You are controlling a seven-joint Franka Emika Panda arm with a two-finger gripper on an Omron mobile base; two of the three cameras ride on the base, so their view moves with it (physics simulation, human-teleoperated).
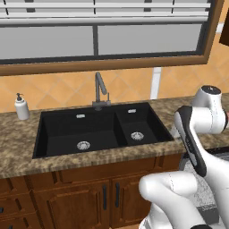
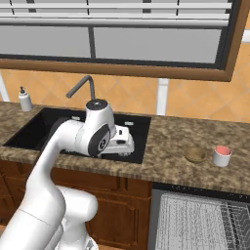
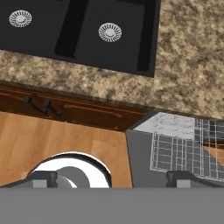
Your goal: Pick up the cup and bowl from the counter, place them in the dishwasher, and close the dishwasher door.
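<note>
End effector [image 3: 111,178] with tips spread apart, empty, at bottom edge of hand view — above wire-mesh dishwasher rack [image 3: 183,146] at lower right. Cup [image 2: 221,156], whitish cylinder with pink-red top, and bowl [image 2: 196,155], shallow round tan, side by side at right of right base view on speckled granite table [image 2: 171,146] — well apart from end effector. Black double sink [image 1: 98,129] at frame centre, left base view.

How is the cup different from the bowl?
The cup is whitish with a pink-red top; the bowl is tan-brown. The cup stands taller; the bowl is low and a bit wider. The cup sits right of the bowl, farther from the sink. Both are round and rest upright on the counter.
</note>
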